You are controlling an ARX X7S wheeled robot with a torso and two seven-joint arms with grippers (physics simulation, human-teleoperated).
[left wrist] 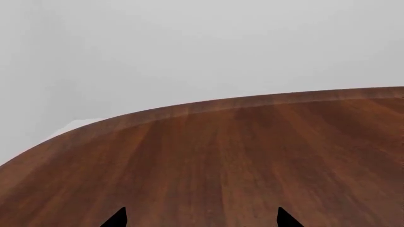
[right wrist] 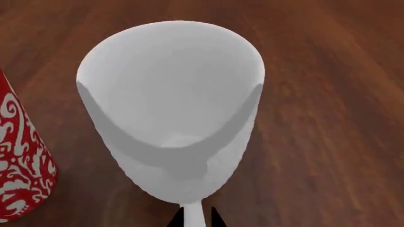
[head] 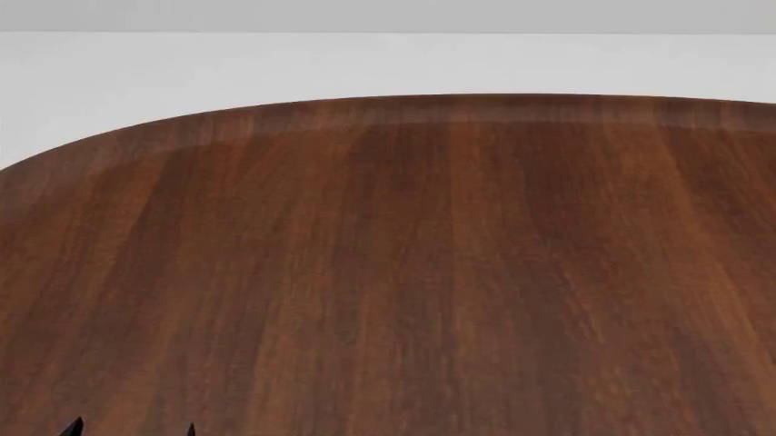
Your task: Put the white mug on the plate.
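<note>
In the right wrist view the white mug fills the frame, seen from above into its empty inside. Its thin white handle runs down between the two dark fingertips of my right gripper, which is shut on it. I cannot tell whether the mug rests on the table or hangs above it. My left gripper is open and empty over bare wood; its tips also show in the head view. The plate is out of view. My right gripper and the mug do not show in the head view.
A red mug with a white floral pattern stands close beside the white mug. The brown wooden table has a rounded far edge, with a pale grey wall and floor beyond it.
</note>
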